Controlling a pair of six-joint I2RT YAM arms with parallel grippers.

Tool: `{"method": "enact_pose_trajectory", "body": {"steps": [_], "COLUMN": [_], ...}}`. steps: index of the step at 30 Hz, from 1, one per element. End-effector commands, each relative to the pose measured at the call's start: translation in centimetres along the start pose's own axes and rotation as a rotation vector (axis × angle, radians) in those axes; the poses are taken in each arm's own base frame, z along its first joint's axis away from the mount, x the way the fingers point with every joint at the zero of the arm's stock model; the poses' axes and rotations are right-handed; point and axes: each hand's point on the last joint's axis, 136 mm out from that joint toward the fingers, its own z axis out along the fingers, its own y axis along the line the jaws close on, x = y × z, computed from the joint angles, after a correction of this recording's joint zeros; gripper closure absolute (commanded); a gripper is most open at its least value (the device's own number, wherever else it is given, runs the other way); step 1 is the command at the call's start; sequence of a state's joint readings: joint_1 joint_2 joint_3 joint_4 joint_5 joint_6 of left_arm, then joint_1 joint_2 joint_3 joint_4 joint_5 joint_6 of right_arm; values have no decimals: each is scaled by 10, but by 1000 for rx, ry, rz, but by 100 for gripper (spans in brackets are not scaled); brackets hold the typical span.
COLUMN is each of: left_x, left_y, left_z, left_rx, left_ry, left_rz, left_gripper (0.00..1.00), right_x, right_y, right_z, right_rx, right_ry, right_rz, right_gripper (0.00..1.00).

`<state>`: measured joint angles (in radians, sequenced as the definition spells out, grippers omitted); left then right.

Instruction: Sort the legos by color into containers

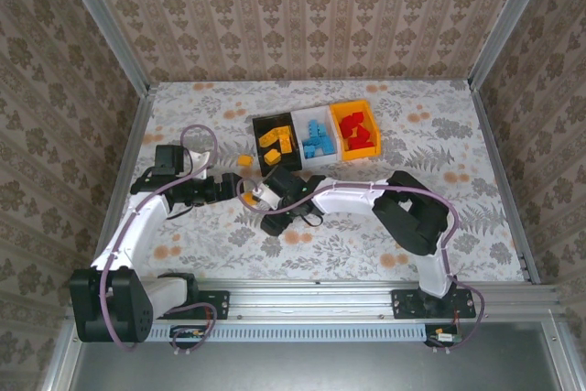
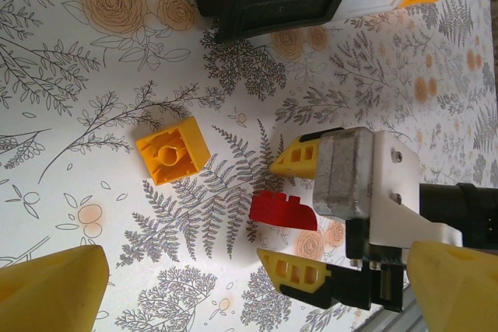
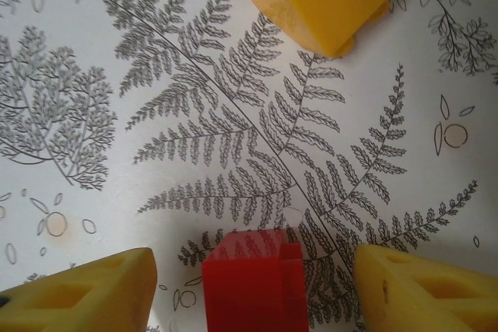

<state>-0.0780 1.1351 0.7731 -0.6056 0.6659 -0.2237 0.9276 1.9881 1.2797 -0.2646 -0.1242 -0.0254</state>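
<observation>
Brick (image 3: 253, 277) in red lies between your right tool's (image 2: 286, 214) half-open fingers, untouched, long axis along them; left tool (image 2: 255, 285) beside it gapes empty.

Beige damask-patterned walls (image 1: 302, 16) enclose a table (image 1: 476, 162) covered in white fern-and-flower print, framed by metal rails (image 1: 101, 20).

Cloth (image 1: 458, 217): white, fern and flower print, across my frame's middle.
Walls (image 1: 311, 16): patterned beige paper, top and both sides.
Rail (image 1: 320, 329): metal, along bottom.
</observation>
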Motion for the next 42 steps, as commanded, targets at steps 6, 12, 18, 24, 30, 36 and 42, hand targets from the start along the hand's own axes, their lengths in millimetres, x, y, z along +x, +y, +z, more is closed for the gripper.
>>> {"method": "enact_pose_trajectory", "body": {"steps": [6,12,18,24,30,36,42], "left_x": [1,1,1,1,1,1,2], "left_y": [-5,-5,-5,-5,-5,-5,-3], "left_z": [-2,-1,-1,-2,-1,-1,-1], "left_rx": [15,16,17,16,16,12,8], "left_ry": [14,14,14,13,14,14,18], "left_rz": [-5,-5,-5,-4,-5,-4,-10], "left_gripper": [0,0,0,0,0,0,0], "right_x": [12,19,30,44,44,24,3], "right_y": [-11,-16,-45,-97,-147,-211,-267], "right_z": [-2,-10,-34,-72,-120,-180,-213], "right_rx": [78,109,154,216,263,411,536], "right_ry": [69,71,40,-26,-123,-247,-354], "right_rz": [21,34,136,321,484,609,705], "right_gripper": [59,65,69,76,77,77,77]}}
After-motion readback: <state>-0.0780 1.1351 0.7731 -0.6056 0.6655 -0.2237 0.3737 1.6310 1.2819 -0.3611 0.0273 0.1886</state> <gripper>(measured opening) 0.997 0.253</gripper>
